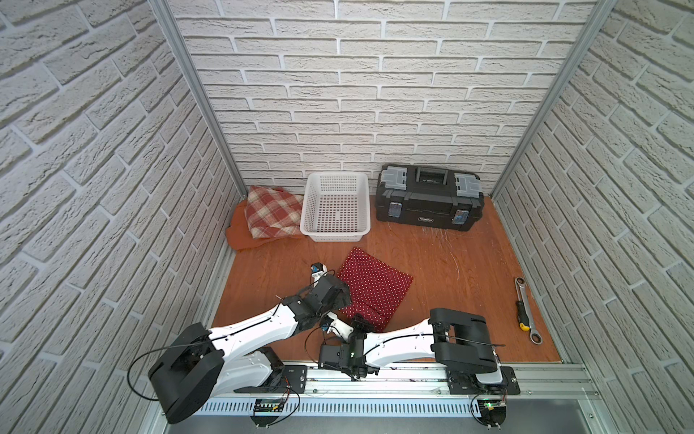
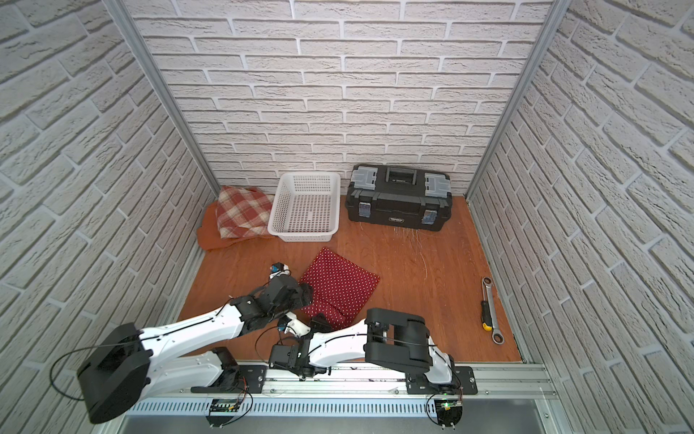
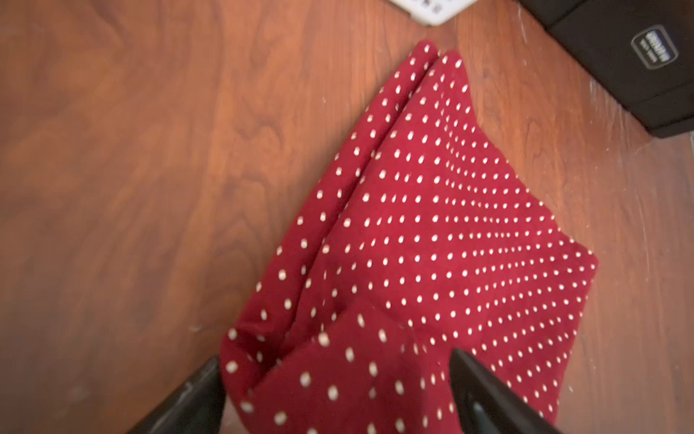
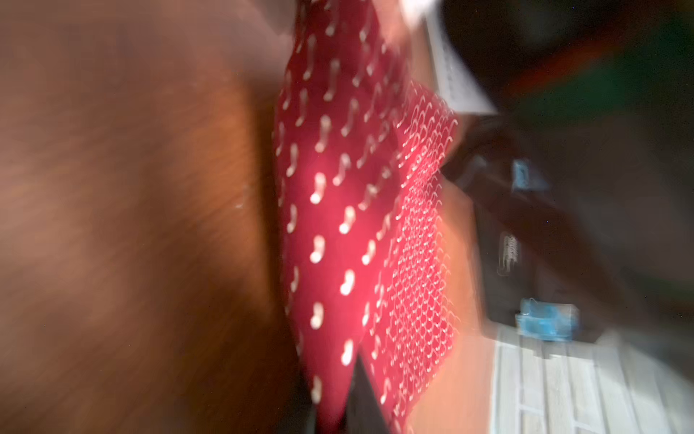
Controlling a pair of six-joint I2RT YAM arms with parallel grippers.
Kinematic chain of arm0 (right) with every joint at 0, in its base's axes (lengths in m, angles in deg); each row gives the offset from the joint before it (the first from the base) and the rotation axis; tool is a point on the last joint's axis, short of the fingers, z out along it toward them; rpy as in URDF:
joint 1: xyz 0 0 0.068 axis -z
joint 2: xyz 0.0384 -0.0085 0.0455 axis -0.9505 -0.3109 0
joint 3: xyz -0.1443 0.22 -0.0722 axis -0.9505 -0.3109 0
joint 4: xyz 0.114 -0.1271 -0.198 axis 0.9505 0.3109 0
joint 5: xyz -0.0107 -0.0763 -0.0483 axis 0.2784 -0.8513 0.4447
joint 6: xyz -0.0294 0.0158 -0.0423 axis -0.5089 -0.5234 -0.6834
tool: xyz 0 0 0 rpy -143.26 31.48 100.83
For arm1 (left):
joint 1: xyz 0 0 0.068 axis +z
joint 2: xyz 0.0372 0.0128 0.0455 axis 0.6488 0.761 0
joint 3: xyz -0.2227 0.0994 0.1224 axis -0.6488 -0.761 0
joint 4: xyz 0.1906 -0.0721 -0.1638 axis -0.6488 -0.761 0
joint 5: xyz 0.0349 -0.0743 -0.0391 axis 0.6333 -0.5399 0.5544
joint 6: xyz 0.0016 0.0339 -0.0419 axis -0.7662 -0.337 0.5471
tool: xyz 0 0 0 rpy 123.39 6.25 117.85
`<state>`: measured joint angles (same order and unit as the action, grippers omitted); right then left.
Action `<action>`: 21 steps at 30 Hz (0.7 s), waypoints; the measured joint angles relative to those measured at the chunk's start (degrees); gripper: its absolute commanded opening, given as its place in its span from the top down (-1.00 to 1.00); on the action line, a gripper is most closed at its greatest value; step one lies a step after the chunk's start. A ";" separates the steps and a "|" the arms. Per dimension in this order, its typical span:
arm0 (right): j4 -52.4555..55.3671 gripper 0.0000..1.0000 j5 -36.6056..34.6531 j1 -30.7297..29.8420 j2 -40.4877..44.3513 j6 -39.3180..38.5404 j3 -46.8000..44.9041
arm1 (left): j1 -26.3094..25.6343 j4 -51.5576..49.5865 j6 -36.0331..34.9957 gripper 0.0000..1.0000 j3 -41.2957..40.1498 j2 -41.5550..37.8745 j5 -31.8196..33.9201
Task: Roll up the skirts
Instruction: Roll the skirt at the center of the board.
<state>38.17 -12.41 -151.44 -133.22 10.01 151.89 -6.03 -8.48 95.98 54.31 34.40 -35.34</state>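
On the front of the black toolbox (image 3: 619, 67), the left wrist view shows a small badge whose lettering is too blurred to read. That same view shows the left gripper (image 3: 336, 357) with its jaws spread wide, one dark finger on each side of a folded-over corner of the polka-dot skirt (image 3: 432, 233), not pinching it. The right wrist view is heavily smeared, yet it shows dotted cloth running down into a narrow gap between dark fingers, so the right gripper (image 1: 359, 324) has its jaws closed on the skirt's near edge.

Only the top views show the far left corner. There the plaid skirt (image 1: 272, 214) lies on the rust-orange skirt (image 1: 240, 235), both soft and loosely folded, just beside the white plastic mesh basket (image 1: 336, 176). The polka-dot skirt lies mostly flat in the middle of the wood-grain bench (image 1: 450, 282). A metal wrench (image 1: 530, 319) lies well apart at the right.
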 measured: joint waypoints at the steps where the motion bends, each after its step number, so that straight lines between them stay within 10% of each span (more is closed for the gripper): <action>1: 0.87 0.95 0.94 1.75 -0.57 -0.39 -0.70 | 0.42 -1.95 0.13 -0.97 -0.07 -2.95 -0.20; 12: 4.39 0.95 1.97 6.97 0.22 -2.27 -1.79 | 13.14 -12.13 0.37 -0.97 -3.19 -17.64 -1.75; 21: 1.84 0.95 31.89 7.30 14.97 -5.57 -6.75 | 15.69 -11.76 -0.68 -0.96 -4.63 -17.33 -2.99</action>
<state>40.00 19.47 -144.14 -118.25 4.43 145.14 9.66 -20.24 95.30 49.68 17.07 -38.33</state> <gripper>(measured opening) 0.112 0.983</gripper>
